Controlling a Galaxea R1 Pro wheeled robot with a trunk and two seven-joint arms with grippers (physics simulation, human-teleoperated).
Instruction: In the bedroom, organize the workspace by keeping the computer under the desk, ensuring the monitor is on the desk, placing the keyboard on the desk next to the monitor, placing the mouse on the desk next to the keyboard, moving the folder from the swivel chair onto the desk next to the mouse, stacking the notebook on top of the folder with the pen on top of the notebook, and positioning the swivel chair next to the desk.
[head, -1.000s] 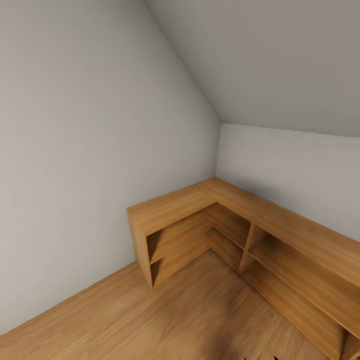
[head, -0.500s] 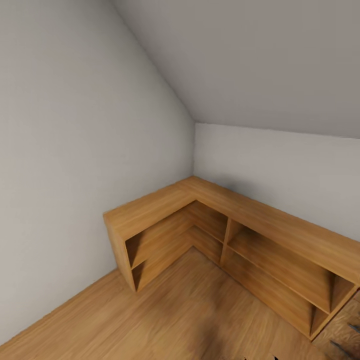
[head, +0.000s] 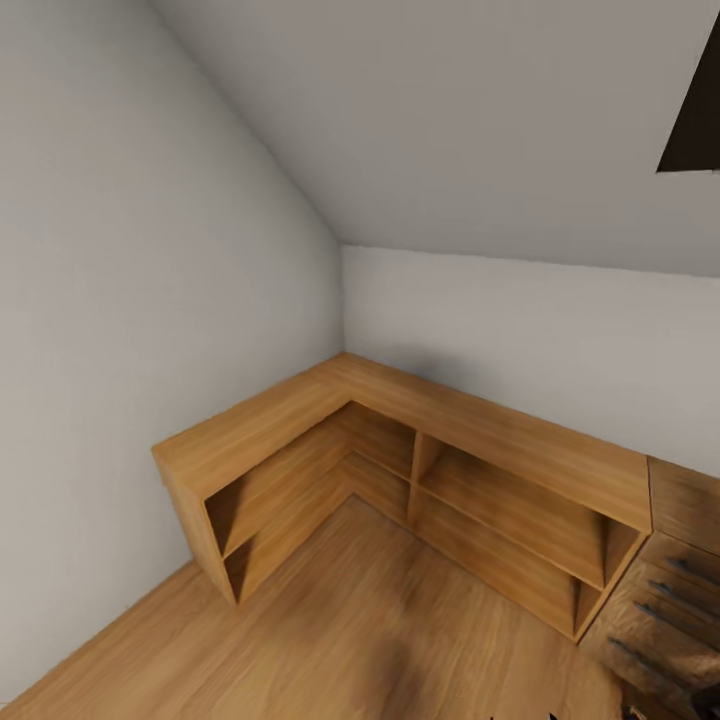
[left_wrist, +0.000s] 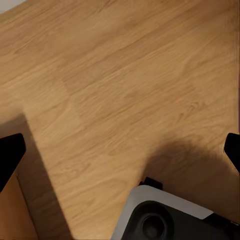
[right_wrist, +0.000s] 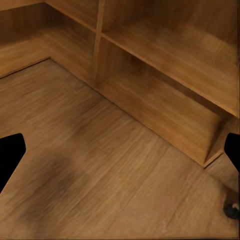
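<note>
The desk, monitor, keyboard, mouse, folder, notebook, pen and computer are out of view, and only part of the swivel chair shows. My left gripper (left_wrist: 120, 150) hangs open over bare wood floor, its black fingertips (left_wrist: 10, 152) far apart, with nothing between them. My right gripper (right_wrist: 120, 155) is open too and empty, over the floor in front of the low shelving.
A low light-wood L-shaped shelving counter (head: 400, 400) fills the room's corner under a sloped ceiling, and its open shelves (right_wrist: 165, 60) are near the right gripper. A wooden drawer unit with dark handles (head: 670, 590) stands at the right. My own base (left_wrist: 165, 215) is below the left gripper. A small dark wheel of the swivel chair stands on the floor.
The head camera has turned right, so the shelving counter sits further left in the picture. The drawer unit and a dark shape at the top right have come into view.
</note>
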